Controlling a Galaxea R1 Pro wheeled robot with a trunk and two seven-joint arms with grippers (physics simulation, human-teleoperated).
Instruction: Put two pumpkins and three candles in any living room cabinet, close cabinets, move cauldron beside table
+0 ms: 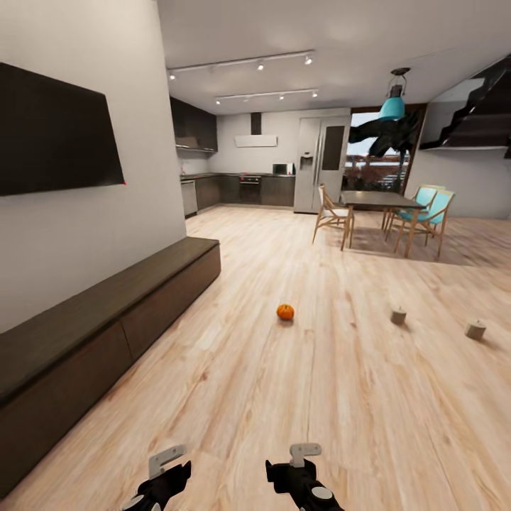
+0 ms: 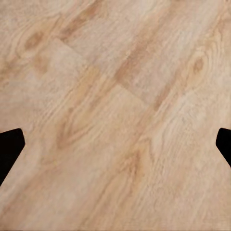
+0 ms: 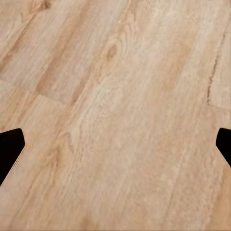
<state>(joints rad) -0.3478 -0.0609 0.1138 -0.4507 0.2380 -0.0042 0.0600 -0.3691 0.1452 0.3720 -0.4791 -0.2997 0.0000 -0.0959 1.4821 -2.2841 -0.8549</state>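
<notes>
Open-plan living room with pale wood plank floor (image 1: 305, 383), white walls, kitchen at the far end. Nearest, at the bottom edge of the head view: left claw (image 1: 168, 474) and right claw (image 1: 301, 468), both low over bare planks, nothing between the fingers. In each wrist view, dark fingertips (image 2: 9, 147) at opposite edges with floor between them, so left claw spread wide; right claw spread the same way, fingertips (image 3: 10, 144) apart, empty. Along the left wall, long low dark brown cabinet (image 1: 106, 319), all fronts flush and closed, under a black wall screen (image 1: 53, 131). Farther out on the floor, one orange pumpkin (image 1: 285, 311) resting mid-room, well apart from the cabinet. To its right, two stubby pale candles, one (image 1: 399, 316) nearer the centre, the other (image 1: 475, 329) close to the right edge, both upright on the planks. Beyond, dining surface (image 1: 380, 200) with wooden and teal chairs (image 1: 426, 213), teal hanging lamp (image 1: 392, 106), grey fridge (image 1: 319, 165).
</notes>
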